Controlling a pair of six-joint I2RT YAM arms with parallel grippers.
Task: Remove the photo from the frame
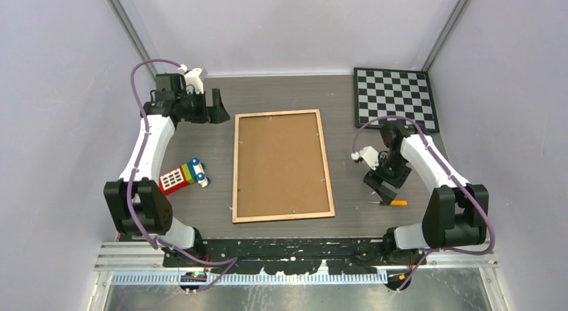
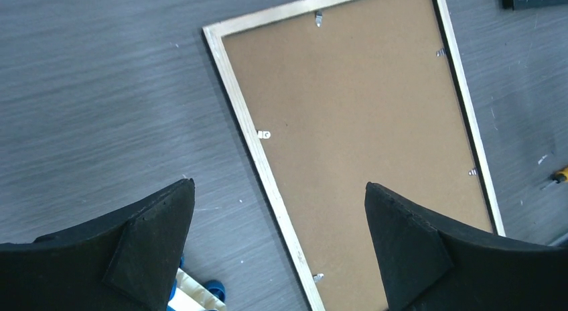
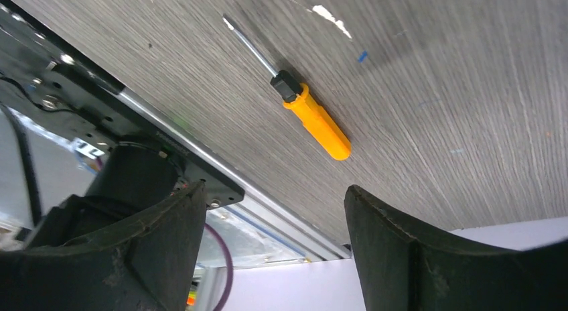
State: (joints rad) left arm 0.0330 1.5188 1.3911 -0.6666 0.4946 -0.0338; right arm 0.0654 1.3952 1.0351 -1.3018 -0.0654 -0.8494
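**Frame face down, photo not yet out**

Left wrist view: the left tool [image 2: 278, 185] fills the foreground. Its fingers are spread wide with nothing between them, and it hangs over the long left rim of the frame [image 2: 264, 170]. The brown backing board [image 2: 362, 110] faces up, and small metal tabs [image 2: 264, 134] dot its edge.

Right wrist view: the right tool [image 3: 274, 189] is also spread and empty. It hovers above an orange-handled screwdriver [image 3: 315, 116] lying by the near edge of the bench [image 3: 469, 123].

Top view: the frame lies flat mid-bench. The left tool is off its far-left corner and the right tool is well to its right, near the front. The photo is nowhere on show, so I'd say it sits under that board. By my reckoning nothing is done yet: tabs, board and photo all remain.
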